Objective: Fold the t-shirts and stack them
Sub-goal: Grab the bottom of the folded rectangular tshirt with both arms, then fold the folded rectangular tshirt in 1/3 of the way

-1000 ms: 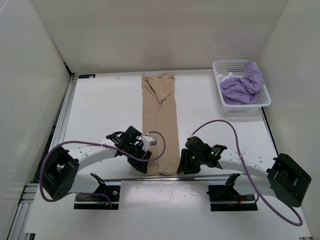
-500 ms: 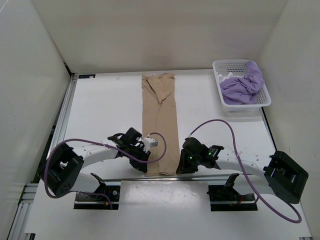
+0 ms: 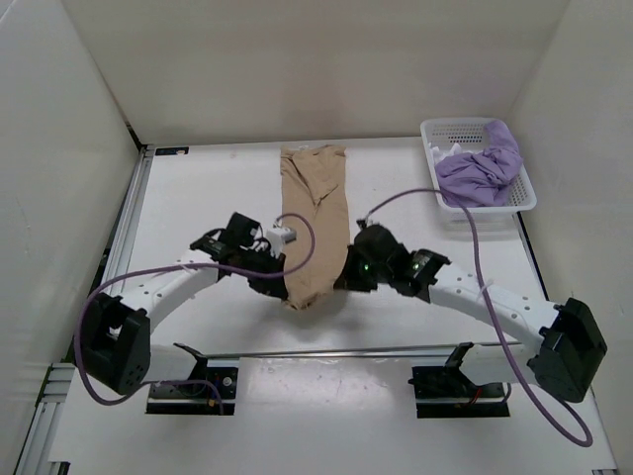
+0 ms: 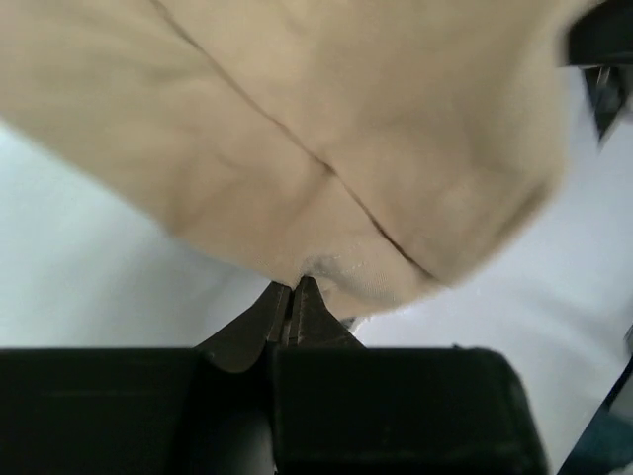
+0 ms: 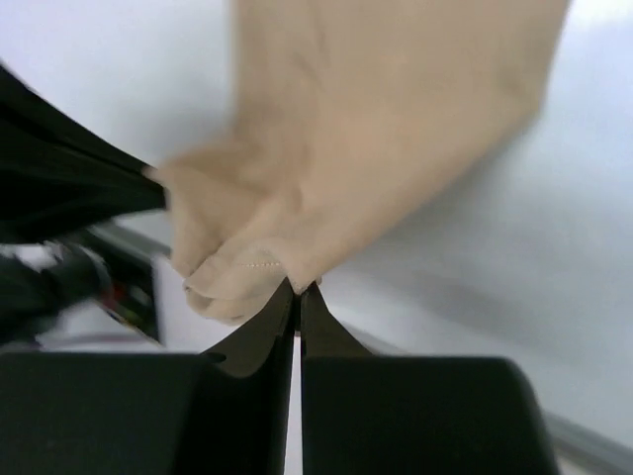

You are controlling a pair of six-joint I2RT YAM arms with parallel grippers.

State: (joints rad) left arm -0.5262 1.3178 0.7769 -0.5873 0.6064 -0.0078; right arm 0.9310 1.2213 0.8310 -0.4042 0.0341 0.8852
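Both arms have swung from the near edge of the desk (image 3: pixel 198 198) toward its middle, and the near hem of the tan t-shirt (image 3: pixel 315 198) has come up with them. What lay flat as a long strip a second ago now ends in a raised, bunched fold between the arms.

The left jaws are closed on the hem's left corner. In the left wrist view a nub of tan t-shirt (image 4: pixel 326 119) sits pinched at the tips, with the rest hanging beyond them. The right jaws are closed on the right corner, where the tan t-shirt (image 5: pixel 376 129) puckers at the tips, a stitched edge just showing.

The cloth looks light, soft and limp. It sags between the two holds and would likely drag or slip unevenly if one side led. The two hem corners seem the right places to hold, since they keep the edge straight as it is laid over.

The far part of the shirt lies flat on the desk, reaching almost to the far edge, about midway left to right. The lavender t-shirt (image 3: pixel 480 168) is heaped in the basket (image 3: pixel 485 213) at the far right, well apart from both arms.
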